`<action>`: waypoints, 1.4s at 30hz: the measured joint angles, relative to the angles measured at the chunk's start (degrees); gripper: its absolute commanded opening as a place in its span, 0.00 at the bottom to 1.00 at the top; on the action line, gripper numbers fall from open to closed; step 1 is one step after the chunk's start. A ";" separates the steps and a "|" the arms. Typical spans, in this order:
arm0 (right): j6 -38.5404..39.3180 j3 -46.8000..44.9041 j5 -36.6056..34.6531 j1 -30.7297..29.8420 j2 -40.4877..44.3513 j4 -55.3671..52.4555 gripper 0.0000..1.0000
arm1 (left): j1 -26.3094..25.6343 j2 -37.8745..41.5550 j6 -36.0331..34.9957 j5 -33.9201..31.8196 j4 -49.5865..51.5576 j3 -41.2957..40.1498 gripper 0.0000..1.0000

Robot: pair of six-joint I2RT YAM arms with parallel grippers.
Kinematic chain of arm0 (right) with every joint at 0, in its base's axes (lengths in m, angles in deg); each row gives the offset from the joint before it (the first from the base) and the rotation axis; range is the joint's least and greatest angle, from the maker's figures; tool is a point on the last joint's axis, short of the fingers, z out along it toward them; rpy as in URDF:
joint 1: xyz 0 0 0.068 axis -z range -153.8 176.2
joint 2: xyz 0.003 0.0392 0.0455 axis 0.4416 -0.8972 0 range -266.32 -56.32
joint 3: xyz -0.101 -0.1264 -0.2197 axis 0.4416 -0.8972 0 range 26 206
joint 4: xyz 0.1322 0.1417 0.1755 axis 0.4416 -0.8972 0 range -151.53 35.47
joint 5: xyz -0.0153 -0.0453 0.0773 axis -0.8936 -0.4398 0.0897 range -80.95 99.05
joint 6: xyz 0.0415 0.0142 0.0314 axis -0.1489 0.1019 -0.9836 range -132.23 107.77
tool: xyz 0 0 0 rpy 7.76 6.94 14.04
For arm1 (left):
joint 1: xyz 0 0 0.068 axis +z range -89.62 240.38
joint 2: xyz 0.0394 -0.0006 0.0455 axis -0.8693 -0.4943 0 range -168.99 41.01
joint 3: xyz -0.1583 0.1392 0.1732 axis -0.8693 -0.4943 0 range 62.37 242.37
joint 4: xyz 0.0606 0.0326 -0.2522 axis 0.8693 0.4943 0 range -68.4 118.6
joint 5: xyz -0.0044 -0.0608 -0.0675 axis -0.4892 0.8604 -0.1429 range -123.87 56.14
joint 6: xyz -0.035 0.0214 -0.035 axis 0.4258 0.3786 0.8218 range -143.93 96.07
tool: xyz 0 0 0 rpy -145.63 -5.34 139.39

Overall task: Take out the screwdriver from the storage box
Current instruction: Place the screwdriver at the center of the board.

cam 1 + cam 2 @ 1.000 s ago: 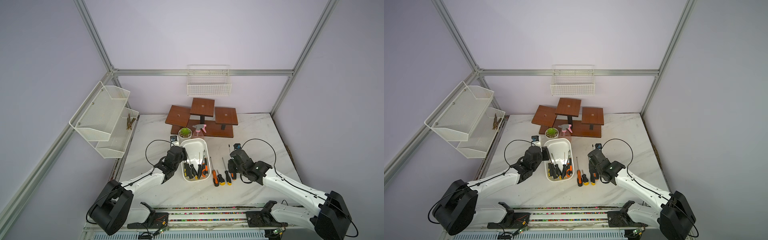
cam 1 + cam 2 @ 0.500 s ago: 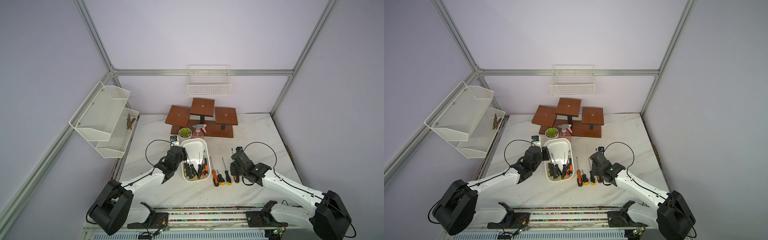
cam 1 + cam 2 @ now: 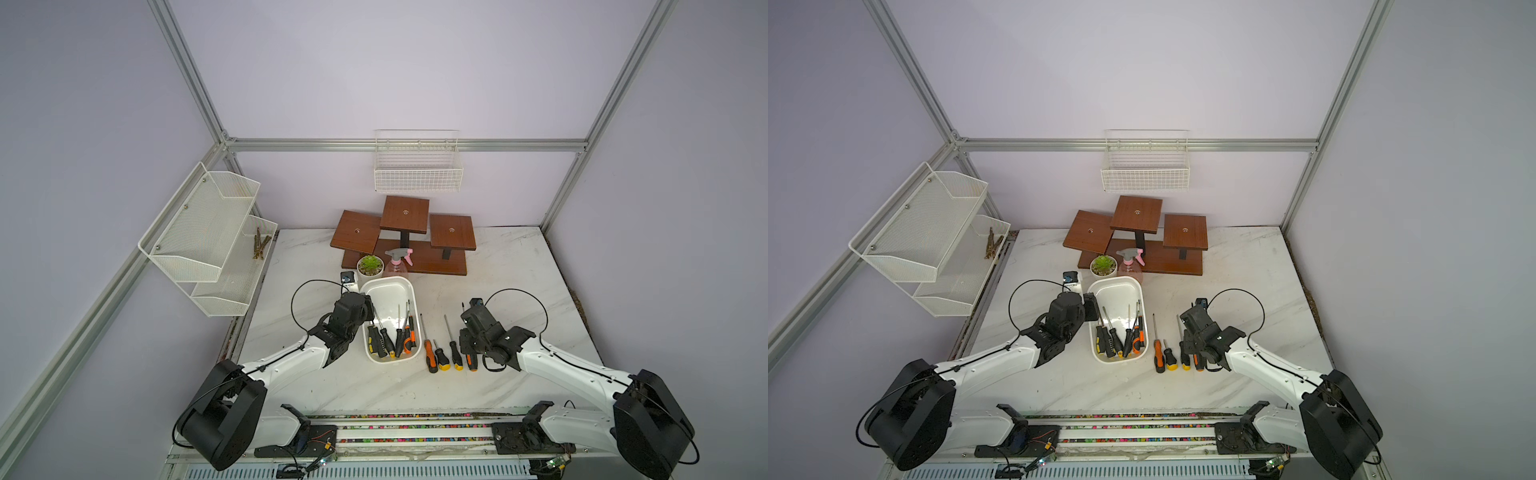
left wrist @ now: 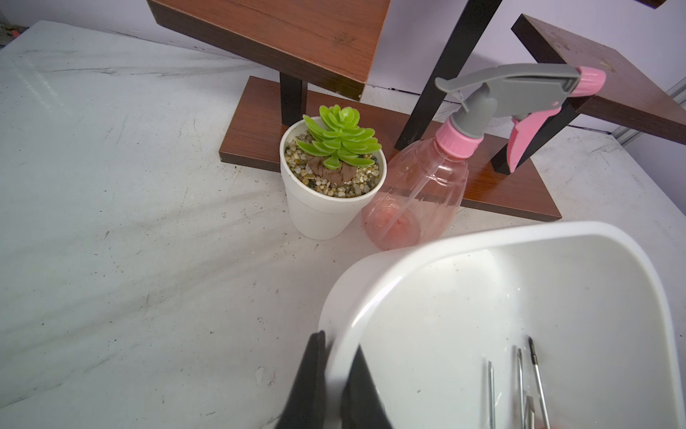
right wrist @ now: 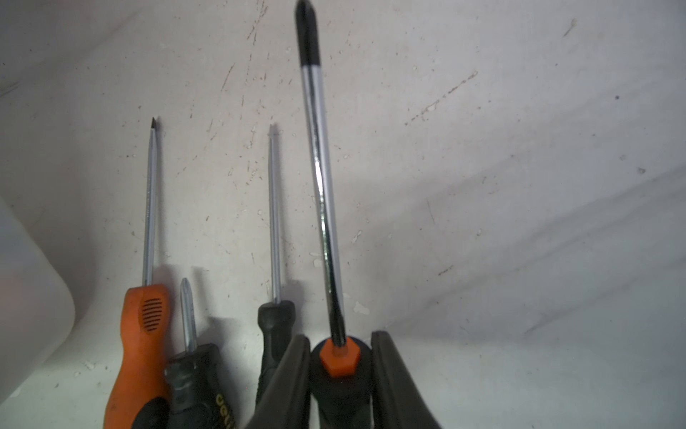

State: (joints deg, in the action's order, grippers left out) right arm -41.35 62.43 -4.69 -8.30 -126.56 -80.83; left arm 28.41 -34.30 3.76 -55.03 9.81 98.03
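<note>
Marble tabletop (image 3: 498,270), right of the storage box (image 3: 388,295): the right gripper (image 5: 339,340) pinches a screwdriver (image 5: 319,167) by its black handle behind the orange collar. Rigid, probably light, with a slick shaft, it suits a handle grip. Left gripper (image 4: 337,341) clamps the box rim.

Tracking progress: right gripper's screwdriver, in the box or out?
Out. The right gripper holds the screwdriver outside the storage box, beside three others on the table.

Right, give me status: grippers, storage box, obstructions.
Left gripper shut on storage box rim. Right gripper shut on orange-collared screwdriver, beside three others on the table. More screwdrivers inside box. Spray bottle, plant pot behind it.
</note>
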 measured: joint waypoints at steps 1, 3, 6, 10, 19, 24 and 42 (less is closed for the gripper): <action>0.04 0.00 0.13 0.11 -0.26 0.20 0.00 | 0.00 0.00 0.00 0.00 0.00 0.00 0.00; 0.09 0.00 0.50 0.37 -0.94 0.66 0.00 | 0.00 0.00 0.00 0.00 0.00 0.00 0.00; 0.11 0.00 1.03 0.72 -2.12 1.49 0.00 | 0.00 0.00 0.00 0.00 0.00 0.00 0.00; 0.31 0.00 1.75 1.16 -3.67 2.16 0.00 | 0.00 -0.02 0.00 0.00 0.00 0.00 0.00; 0.50 0.00 3.23 2.32 -6.73 3.34 0.00 | 0.00 -0.02 0.00 0.00 0.00 0.00 0.00; 0.70 0.00 3.91 2.73 -7.37 3.98 0.00 | 0.00 0.00 0.00 0.00 0.00 0.00 0.00; 1.22 0.00 5.79 3.72 -8.00 4.48 0.19 | 0.00 0.00 0.00 0.02 0.00 0.00 0.00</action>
State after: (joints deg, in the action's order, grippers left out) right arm -40.13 62.43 1.10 -4.58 -134.56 -76.35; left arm 28.41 -34.30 3.76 -55.01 9.81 98.03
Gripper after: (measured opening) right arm 0.278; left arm 0.086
